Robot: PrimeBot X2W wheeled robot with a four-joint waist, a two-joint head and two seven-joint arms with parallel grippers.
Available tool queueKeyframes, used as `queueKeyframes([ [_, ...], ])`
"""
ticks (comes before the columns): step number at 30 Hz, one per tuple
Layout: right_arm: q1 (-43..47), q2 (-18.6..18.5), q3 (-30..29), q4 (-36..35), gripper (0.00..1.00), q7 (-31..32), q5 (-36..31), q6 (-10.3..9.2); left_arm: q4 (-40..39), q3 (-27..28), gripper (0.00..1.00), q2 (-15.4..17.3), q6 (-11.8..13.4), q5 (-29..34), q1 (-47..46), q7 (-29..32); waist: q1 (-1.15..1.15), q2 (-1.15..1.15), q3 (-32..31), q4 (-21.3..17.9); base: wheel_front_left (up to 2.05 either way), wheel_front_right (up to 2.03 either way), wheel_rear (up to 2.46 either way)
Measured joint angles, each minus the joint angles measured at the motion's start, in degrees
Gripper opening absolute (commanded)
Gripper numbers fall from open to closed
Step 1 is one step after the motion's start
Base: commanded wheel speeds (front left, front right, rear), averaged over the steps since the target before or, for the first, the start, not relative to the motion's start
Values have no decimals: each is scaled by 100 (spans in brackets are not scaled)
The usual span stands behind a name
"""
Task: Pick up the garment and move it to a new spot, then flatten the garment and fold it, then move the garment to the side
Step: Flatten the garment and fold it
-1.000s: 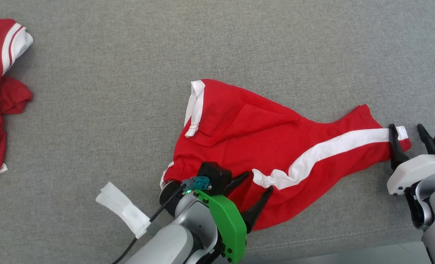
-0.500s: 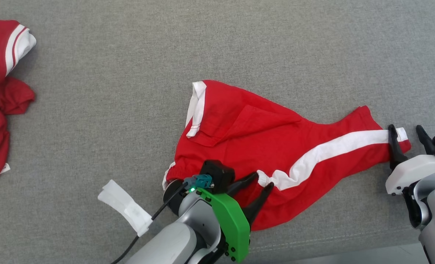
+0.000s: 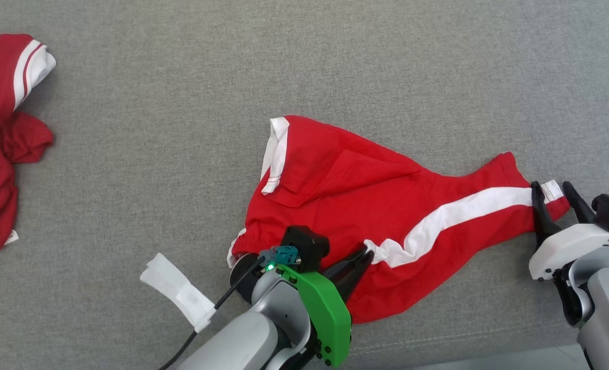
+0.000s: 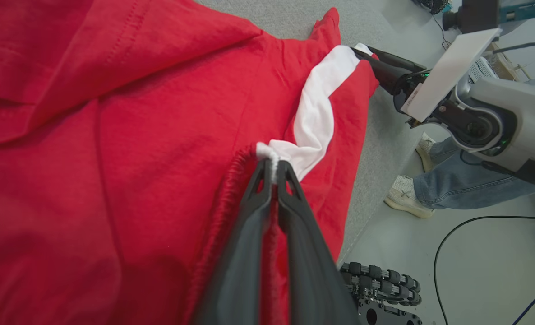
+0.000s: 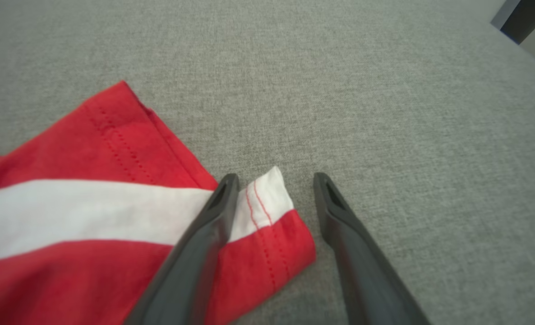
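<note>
The garment (image 3: 366,205) is a pair of red shorts with a white side stripe, lying crumpled on the grey fabric surface (image 3: 181,128). My left gripper (image 3: 362,257) is shut on a bunched fold at the waistband, where the white stripe ends. In the left wrist view its fingers (image 4: 290,189) pinch that white and red fold (image 4: 267,153) tightly. My right gripper (image 3: 553,195) is open and straddles the leg hem at the far right. In the right wrist view the hem corner (image 5: 267,203) lies between the spread fingers (image 5: 213,212), the left one resting on the cloth.
A second red and white garment (image 3: 1,139) lies at the far left. White tape (image 3: 178,293) wraps my left arm's cable. The surface's front edge (image 3: 463,339) runs close below the garment. A person's feet (image 4: 412,198) stand on the floor beside a cable (image 4: 475,225).
My left gripper has shut on the waistband fold. My right gripper has slid slightly left along the hem and its fingers have narrowed a little. The camera has shifted slightly.
</note>
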Motion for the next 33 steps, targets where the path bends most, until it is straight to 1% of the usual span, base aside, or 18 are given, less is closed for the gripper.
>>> queueKeyframes([
  [1, 1, 2, 23, 10, 0, -14, 23, 32, 12, -13, 0, 0, 0, -9, -17, -1, 0, 0, -7, -1, 0, 0, 0],
  [4, 2, 58, 96, 15, 0, -32, 29, 123, 45, -29, 0, 0, 0, -57, -48, -78, 0, 0, -52, 3, 0, 0, 0],
  [8, 16, 105, 54, -14, 0, -46, 103, 172, 38, -32, 0, 0, 0, -174, -52, -183, 0, 0, -150, 17, 0, 0, 0],
  [11, 43, 133, -18, -181, 0, -46, 202, 240, 4, 10, 0, 0, 2, -287, -57, -296, 0, 0, -242, 37, 0, 0, 0],
  [18, -44, 67, -138, -975, 0, -47, 287, 366, -216, 378, 0, -12, 67, -433, -202, -557, 0, 0, -540, 108, 0, 0, 0],
  [19, -71, 55, -146, -1123, 0, -48, 315, 385, -248, 434, 0, -12, 105, -474, -213, -576, 0, 0, -590, 122, 0, 0, 0],
  [22, -218, 55, -205, -1595, 0, -48, 524, 465, -330, 638, 0, -19, 149, -510, -250, -609, 0, 0, -748, 167, 0, 0, 0],
  [25, -350, 47, -240, -2042, 0, -52, 793, 483, -480, 904, 0, -10, 197, -510, -348, -680, 0, 0, -909, 218, 0, 0, 0],
  [26, -360, 31, -257, -2178, 0, -56, 901, 516, -552, 1000, 0, 9, 213, -511, -381, -715, 0, 0, -963, 236, 0, 0, 0],
  [28, -363, -52, -313, -2454, 0, -58, 1068, 515, -723, 1217, 0, 101, 264, -547, -424, -733, 0, 0, -1073, 276, 0, 0, 0],
  [31, -354, -276, -413, -2907, 0, -21, 1356, 515, -987, 1515, 0, 355, 323, -642, -425, -700, 0, 0, -1236, 340, 0, 0, 0],
  [33, -280, -453, -403, -3234, 0, 181, 1513, 516, -1181, 1646, 0, 549, 335, -647, -425, -612, 0, 0, -1339, 386, 0, 0, 0],
])
